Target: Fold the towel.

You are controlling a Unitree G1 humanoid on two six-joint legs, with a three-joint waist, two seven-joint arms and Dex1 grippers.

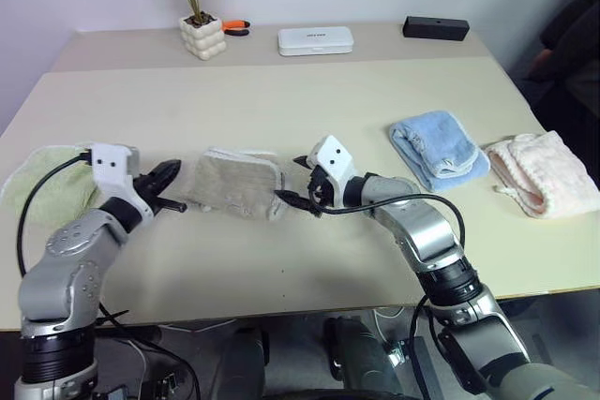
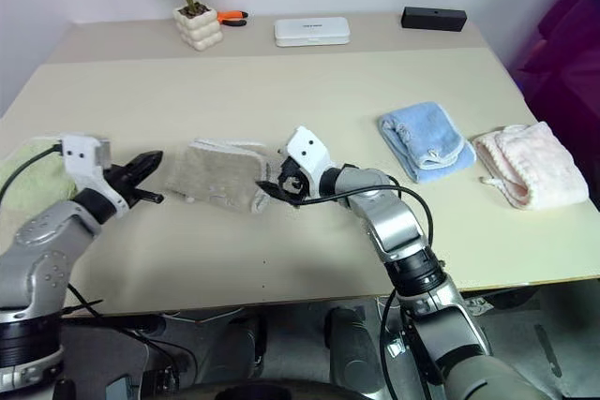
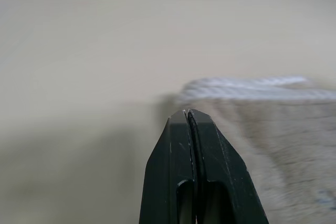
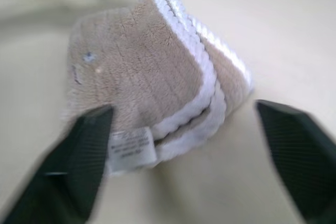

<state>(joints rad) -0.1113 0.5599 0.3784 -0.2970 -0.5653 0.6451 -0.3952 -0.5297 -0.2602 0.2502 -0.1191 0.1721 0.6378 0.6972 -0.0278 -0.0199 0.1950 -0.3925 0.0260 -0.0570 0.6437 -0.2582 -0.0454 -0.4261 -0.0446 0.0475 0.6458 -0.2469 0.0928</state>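
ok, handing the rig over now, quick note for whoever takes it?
Left pincer: shut, empty, beside the towel's left edge.
Right pincer: open, empty, at the towel's right end by the label.
Towel: folded into a compact stack mid-table, white edging layered.
Done: folds look finished, towel released.
Left: probably close the right pincer again at the towel's right end, then draw both arms back; check the stack is neat.

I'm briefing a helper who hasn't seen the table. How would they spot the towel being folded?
On the table, look at the front row of cloths. The towel lies between the two grippers: beige with white edging, unlike the green, blue and pink ones.
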